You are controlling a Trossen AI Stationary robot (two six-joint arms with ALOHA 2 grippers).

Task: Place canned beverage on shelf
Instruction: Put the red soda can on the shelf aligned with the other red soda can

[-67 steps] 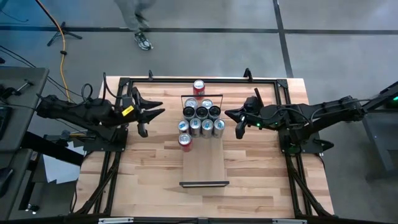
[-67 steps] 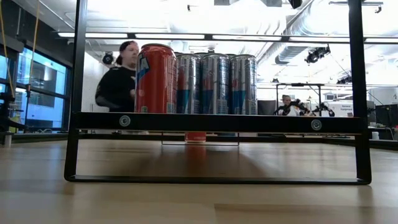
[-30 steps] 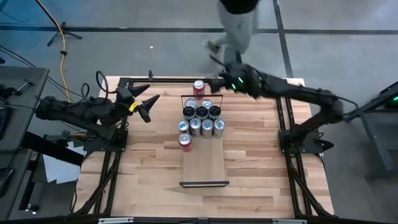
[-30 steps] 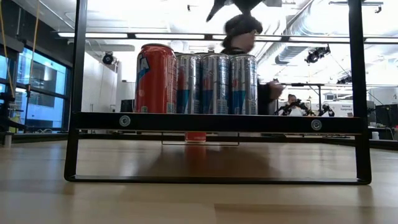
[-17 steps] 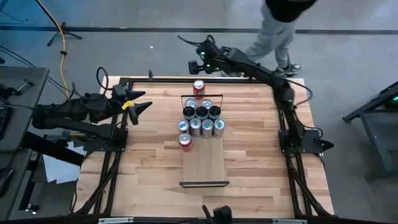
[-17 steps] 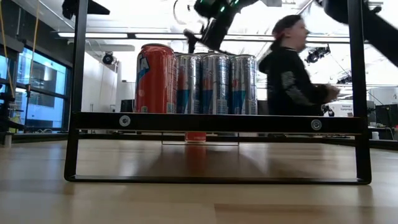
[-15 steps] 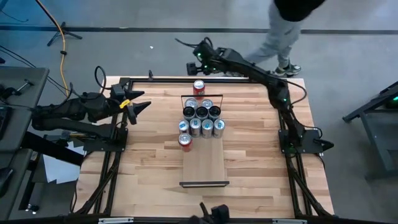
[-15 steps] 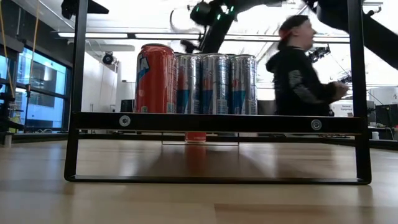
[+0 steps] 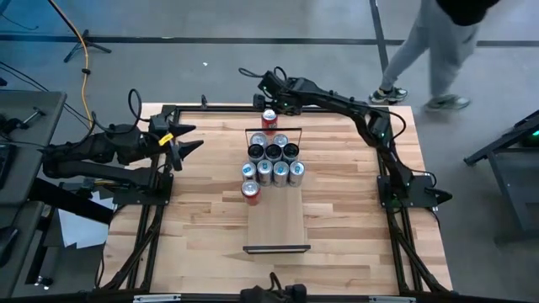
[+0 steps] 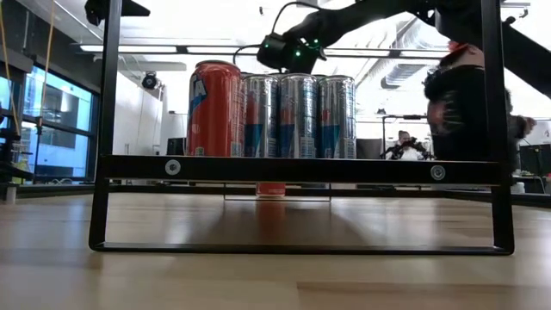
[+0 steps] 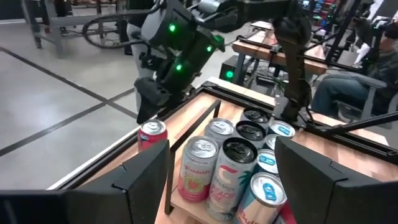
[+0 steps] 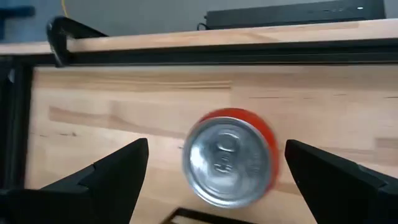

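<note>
above the red can [image 12: 231, 155] behind the shelf [image 9: 276, 220], right gripper [image 12: 214, 165] open, left gripper [image 9: 187, 140] open

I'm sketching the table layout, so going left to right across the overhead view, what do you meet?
Left gripper → red can at the front of the shelf cluster → shelf → right arm's base → a person walking past, beyond the table.

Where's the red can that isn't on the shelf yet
In the high view the red can stands on the tabletop at the far edge, just beyond the shelf end rail, with the open right claw hanging above it.
</note>
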